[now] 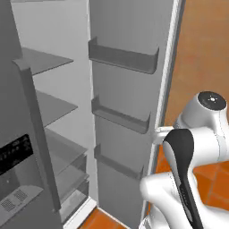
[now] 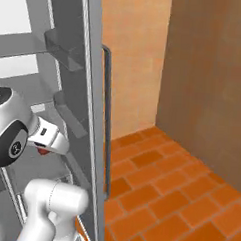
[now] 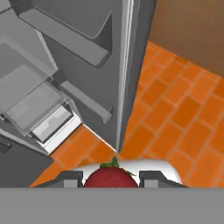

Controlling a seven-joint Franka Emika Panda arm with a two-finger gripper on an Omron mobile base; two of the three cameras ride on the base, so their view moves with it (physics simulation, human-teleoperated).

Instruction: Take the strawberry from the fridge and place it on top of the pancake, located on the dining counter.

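The strawberry [image 3: 111, 176] sits clamped between the two fingertips of the gripper [image 3: 111, 178] in the hand view, outside the fridge [image 3: 65, 65], above the orange floor [image 3: 175, 113] near the open door's edge. In the left base view, the fridge [image 1: 58, 89] stands open with bare shelves; the dispenser panel [image 1: 13, 154] has markings too small to read. In the right base view, a red spot at the gripper [image 2: 42, 149] is beside the door [image 2: 87, 116]. The berry is small and round, so it may slip if the arm swings fast or knocks the door.
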